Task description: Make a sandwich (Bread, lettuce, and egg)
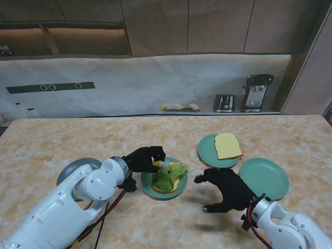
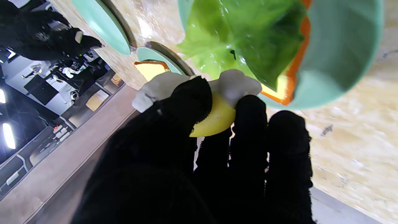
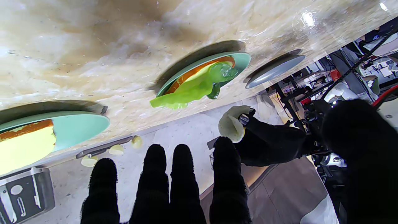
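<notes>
A green plate (image 1: 149, 185) near the table's middle holds a bread slice (image 1: 175, 185) with a lettuce leaf (image 1: 170, 175) on top. My left hand (image 1: 143, 159) hovers over that plate's far left rim, shut on a fried egg (image 2: 217, 102) with white edges and a yellow yolk; the egg (image 3: 231, 124) hangs above the lettuce (image 2: 236, 37). A second bread slice (image 1: 227, 146) lies on another green plate (image 1: 207, 151) farther right. My right hand (image 1: 228, 189) hangs open over the table, to the right of the lettuce plate, holding nothing.
An empty green plate (image 1: 264, 178) sits to the right, close to my right hand. A grey plate (image 1: 72, 170) lies at the left, partly under my left arm. A toaster (image 1: 224, 102) and coffee machine (image 1: 257, 92) stand on the back counter.
</notes>
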### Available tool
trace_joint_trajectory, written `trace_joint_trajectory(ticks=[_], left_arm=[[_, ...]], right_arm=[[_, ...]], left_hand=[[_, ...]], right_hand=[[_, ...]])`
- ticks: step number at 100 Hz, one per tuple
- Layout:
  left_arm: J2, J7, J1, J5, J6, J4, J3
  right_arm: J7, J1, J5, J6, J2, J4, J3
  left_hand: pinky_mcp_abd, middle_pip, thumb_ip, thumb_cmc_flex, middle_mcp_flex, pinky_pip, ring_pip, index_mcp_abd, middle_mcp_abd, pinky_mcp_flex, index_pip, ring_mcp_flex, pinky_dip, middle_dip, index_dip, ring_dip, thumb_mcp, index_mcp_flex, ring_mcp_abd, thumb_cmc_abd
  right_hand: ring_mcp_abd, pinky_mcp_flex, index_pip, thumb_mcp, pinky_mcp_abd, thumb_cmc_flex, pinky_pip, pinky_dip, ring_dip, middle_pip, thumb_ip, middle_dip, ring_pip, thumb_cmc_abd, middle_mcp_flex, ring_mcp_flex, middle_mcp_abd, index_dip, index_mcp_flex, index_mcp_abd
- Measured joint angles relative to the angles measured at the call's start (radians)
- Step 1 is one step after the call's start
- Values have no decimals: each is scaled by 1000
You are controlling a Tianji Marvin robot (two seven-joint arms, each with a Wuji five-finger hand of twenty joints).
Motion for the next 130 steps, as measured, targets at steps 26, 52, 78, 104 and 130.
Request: trace_joint_trajectory(ticks=[26, 52, 78, 104, 130], left_arm=[[-7, -19, -48, -26, -11, 46, 69], [-8, -16, -89, 61, -31, 80, 123], [-6, -41, -125, 60, -22, 105, 153], [-1, -57, -137, 93, -25, 115, 171], [9, -86, -135, 117, -35, 106, 165]], right_arm=[[2, -8, -5, 6, 0, 0, 11], [4, -16, -10, 7, 0, -2, 21], [3, -20, -12, 8, 0, -1, 24], [3, -20, -9, 9, 0, 1, 24], [8, -20, -10, 10, 0, 1, 24]], left_hand=[[0, -11, 0, 0, 0, 0, 0, -3, 0, -5, 0, -2, 3, 1, 0, 0, 0, 0, 0, 0], [0, -12, 0, 0, 0, 0, -1, -8, 0, -22, 0, -8, 33, 3, 0, 0, 0, 0, 0, 0], [0, -46, 0, -7, -8, -18, -26, -11, 0, -72, -42, -47, 51, 3, 0, 0, -9, -1, 3, 0], [4, -73, 13, -74, -170, -96, -143, -30, -1, -250, -172, -200, 117, -149, -49, -114, -43, -15, 18, 41], [7, -128, 37, -97, -275, -224, -335, -20, 3, -368, -385, -301, 105, -521, -264, -303, -114, -1, 33, 133]], right_hand=[[0, 0, 0, 0, 0, 0, 0, -1, 0, 0, 0, 0, 0, 0, 0, 0, 0, 0, 0, 0], [0, 0, 0, 0, 0, 0, 0, -9, 0, 0, 0, 0, 0, 0, 0, 0, 0, 0, 0, 0], [0, 0, 0, 0, 0, 0, 0, -9, 0, 8, 0, 0, 0, 0, 0, 0, 0, 0, 1, 0], [0, -2, 0, 0, 0, 0, 0, -9, 0, 8, 0, 0, 0, 2, 0, 0, 0, 0, 1, 0], [0, -3, 1, 0, 0, 0, 0, -9, 0, 8, 0, 0, 0, 2, 0, 0, 0, 0, 1, 0]])
